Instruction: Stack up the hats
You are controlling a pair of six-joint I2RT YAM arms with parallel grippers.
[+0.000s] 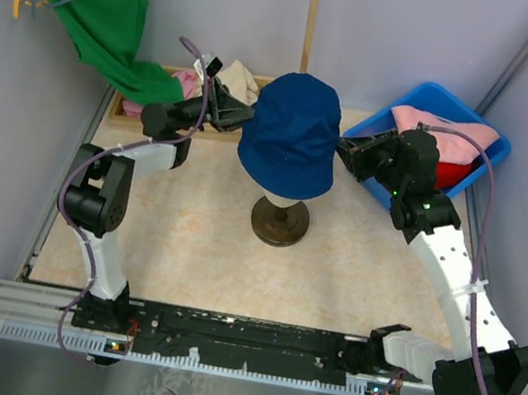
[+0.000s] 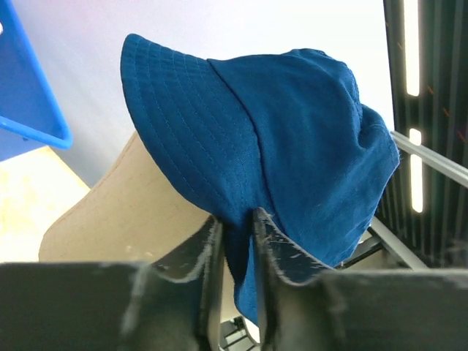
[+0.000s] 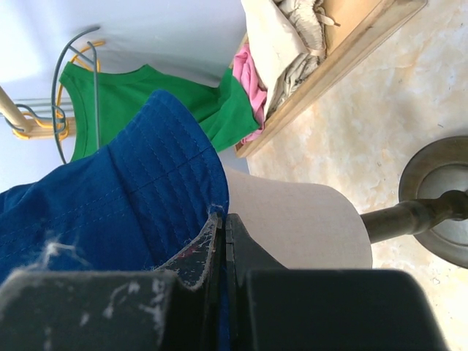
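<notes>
Left claw point(image 1: 249, 114) and right claw point(image 1: 342, 149) pinch the soft navy blue bucket hat point(image 1: 292, 131) by its brim. It's on a beige head form point(image 2: 131, 212).

You can see three hats: one blue hat point(image 1: 289, 136), one pink hat point(image 1: 445, 127) and one red hat point(image 1: 453, 175). There is one blue bin point(image 1: 434, 92), one stand point(image 1: 279, 222), one green top point(image 1: 107, 14) and one wooden box point(image 3: 351, 58).
</notes>
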